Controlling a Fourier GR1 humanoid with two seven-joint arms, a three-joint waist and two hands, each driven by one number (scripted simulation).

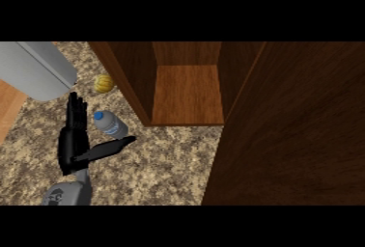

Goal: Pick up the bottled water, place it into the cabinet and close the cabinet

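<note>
The cabinet (189, 94) is dark reddish wood with visible grain, its open door (299, 130) the same, faintly sheened; the counter (157, 169) is speckled beige-brown stone, mottled and matt; the water bottle (110, 123) is clear plastic with a blue cap; the left hand (73, 140) is smooth black; the grey appliance (34, 67) looks like brushed metal.

- Left hand (73, 140): black all over, with a matte, evenly dark surface. The palm section is long and narrow.
- Fingers (76, 108): slender black segments set side by side, tapering toward blunt tips.
- Thumb (108, 147): a black tapered member branching from the side of the palm, thicker at its base than at its tip.
- Left forearm (70, 194): grey housing with a rounded casing; darker grey recessed shapes mark its upper face near the wrist.
</note>
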